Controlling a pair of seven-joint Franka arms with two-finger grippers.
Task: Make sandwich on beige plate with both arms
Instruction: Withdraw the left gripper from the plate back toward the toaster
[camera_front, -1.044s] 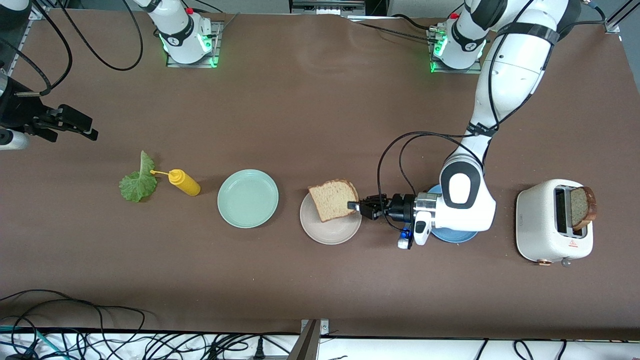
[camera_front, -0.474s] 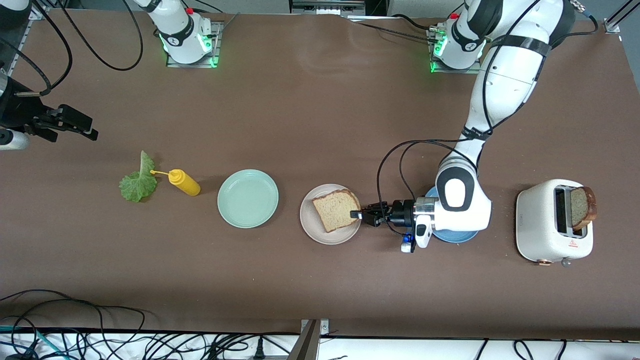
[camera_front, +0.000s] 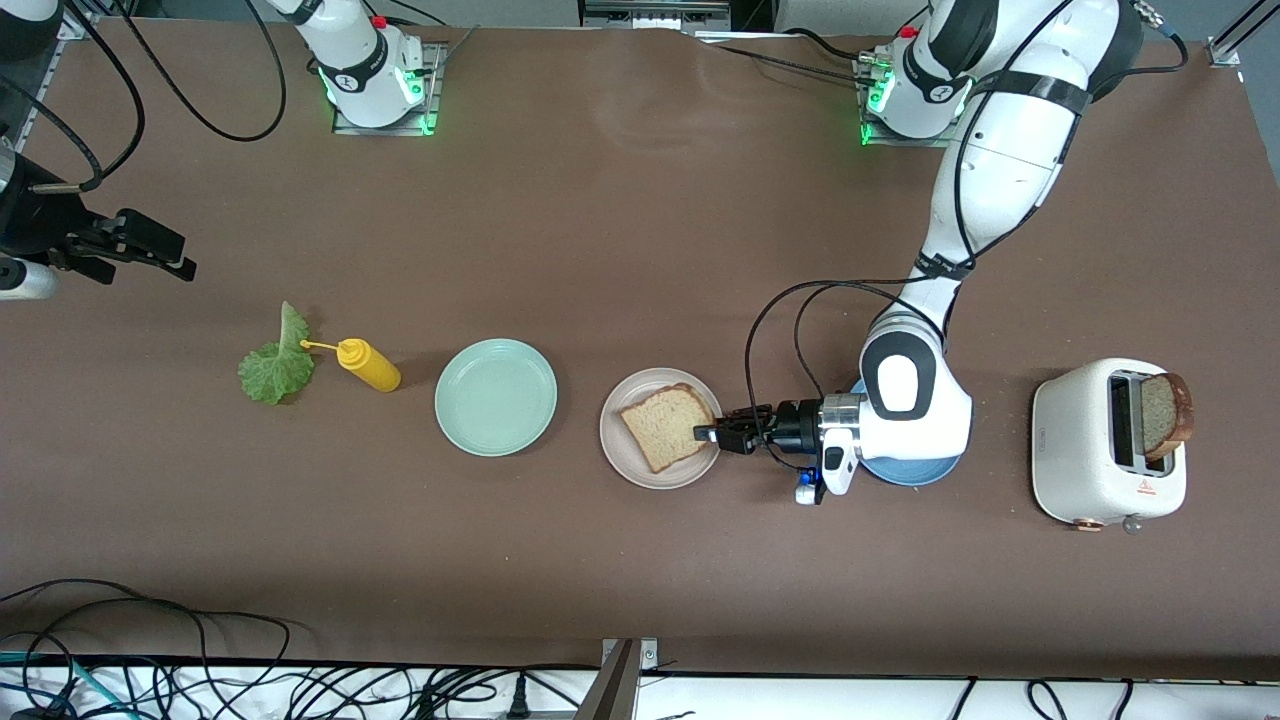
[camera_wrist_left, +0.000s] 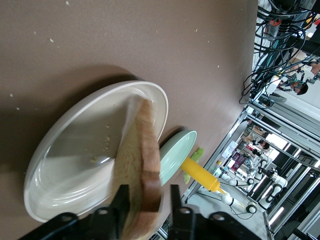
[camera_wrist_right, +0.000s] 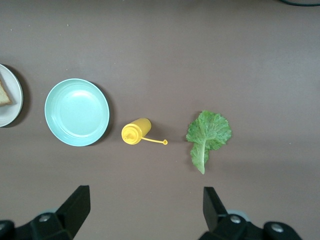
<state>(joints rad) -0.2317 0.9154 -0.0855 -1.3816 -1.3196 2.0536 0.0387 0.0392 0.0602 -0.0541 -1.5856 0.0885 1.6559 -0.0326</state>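
Counted across the table: one lettuce leaf, one yellow squeeze bottle, three plates, two bread slices and one white toaster.

The right claw hangs with its fingers spread wide and empty, over bare table at the right arm's end; that arm waits. In its wrist view the lettuce leaf, the bottle and the mint-green plate lie below it.

The leaf lies flat, just beside the bottle's nozzle, and the bottle lies on its side. The mint-green plate holds nothing. The beige plate carries one bread slice.

The left claw sits at the beige plate's rim, its fingers slightly parted on either side of the slice's crust edge; whether they touch it cannot be told. The slice leans in the beige plate.

The blue plate is mostly hidden under the left arm. The toaster has the second slice standing upright in a slot.
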